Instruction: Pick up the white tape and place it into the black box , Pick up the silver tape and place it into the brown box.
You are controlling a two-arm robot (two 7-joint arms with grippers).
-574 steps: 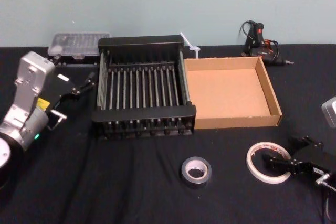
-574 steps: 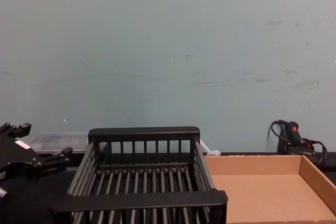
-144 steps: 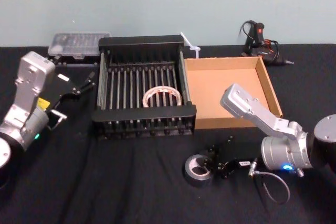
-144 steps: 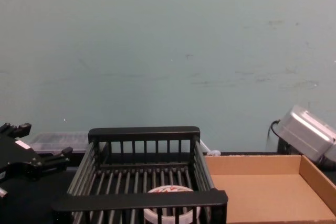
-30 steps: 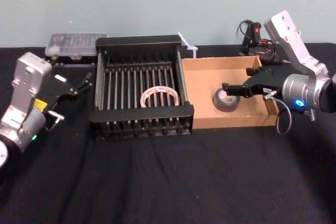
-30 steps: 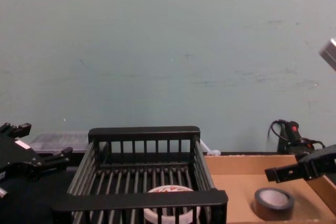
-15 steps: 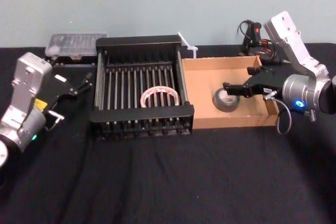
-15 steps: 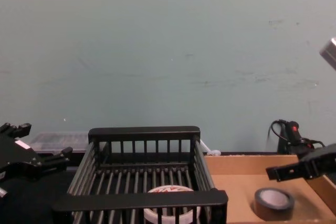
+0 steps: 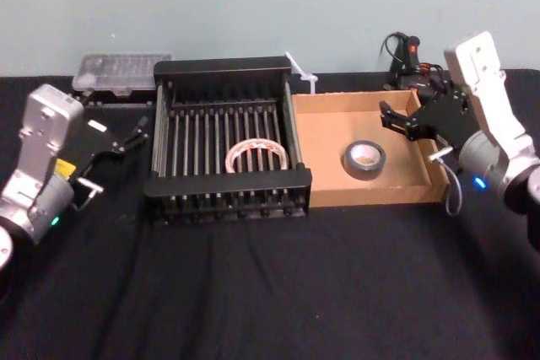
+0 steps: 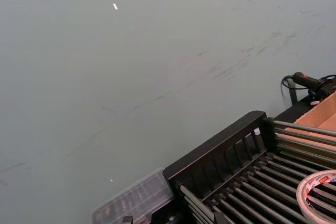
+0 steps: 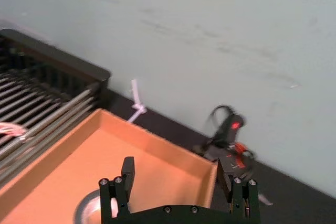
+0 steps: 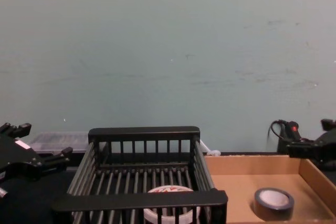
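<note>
The white tape [image 9: 257, 156] lies flat on the slatted floor of the black box [image 9: 228, 181], near its front rim; it shows too in the chest view [image 12: 169, 189] and the left wrist view [image 10: 317, 192]. The silver tape [image 9: 364, 158] rests on the floor of the brown box [image 9: 375, 196], near the centre. My right gripper [image 9: 390, 115] hovers open and empty above the brown box's far right corner, apart from the silver tape [image 11: 86, 211]. My left gripper [image 9: 135, 134] is parked open, left of the black box.
A clear plastic case [image 9: 118, 69] sits behind the black box at the left. A black tool with a cable [image 9: 413, 61] lies behind the brown box, and a white plastic strip [image 9: 302, 73] between the boxes at the back. Black cloth covers the table.
My right gripper has drawn back to the right and upward, away from the silver tape, which stays put in the brown box. The left arm has not moved.
</note>
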